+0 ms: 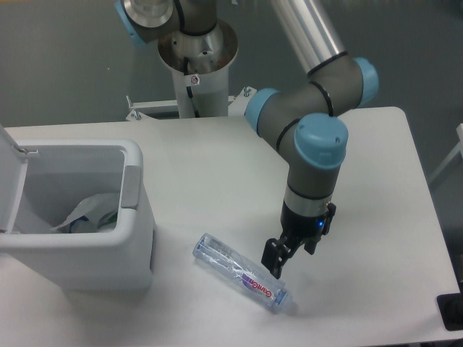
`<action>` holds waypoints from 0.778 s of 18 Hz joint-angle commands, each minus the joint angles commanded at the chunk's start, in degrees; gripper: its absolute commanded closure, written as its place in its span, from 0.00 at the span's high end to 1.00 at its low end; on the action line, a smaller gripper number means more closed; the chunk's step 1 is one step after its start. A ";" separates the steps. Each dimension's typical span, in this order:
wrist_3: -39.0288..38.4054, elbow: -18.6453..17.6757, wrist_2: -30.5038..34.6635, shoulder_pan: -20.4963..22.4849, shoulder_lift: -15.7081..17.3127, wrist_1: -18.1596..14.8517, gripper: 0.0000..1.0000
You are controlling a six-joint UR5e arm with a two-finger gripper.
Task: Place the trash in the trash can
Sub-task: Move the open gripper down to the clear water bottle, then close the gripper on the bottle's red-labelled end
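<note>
One crushed clear bottle [242, 273], its purple-red label reading "Ganten", lies on the table [217, 166]; one crinkled packet [90, 214] sits inside the single open white trash can [130, 217]. The gripper [278, 262], fingers fully open and holding nothing, hangs just right of the bottle.

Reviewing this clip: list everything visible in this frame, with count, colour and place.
trash can: 1, white with grey tab, lid open, left side of table
plastic packet: 1, clear and crinkled, inside the trash can
plastic bottle: 1, clear, crushed, purple-red label, lying on the table right of the trash can
table: 1, white
dark object: 1, black, lower right edge, cut off
robot arm: 1, grey with blue caps
gripper: 1, black, jaws pointing down at the bottle's right end; fully open
</note>
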 joint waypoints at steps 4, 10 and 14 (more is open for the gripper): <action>-2.64 3.25 2.73 -2.02 -4.40 0.00 1.00; -3.88 4.40 5.37 -3.26 -7.66 0.00 1.00; -4.23 4.22 6.42 -3.70 -8.62 0.00 1.00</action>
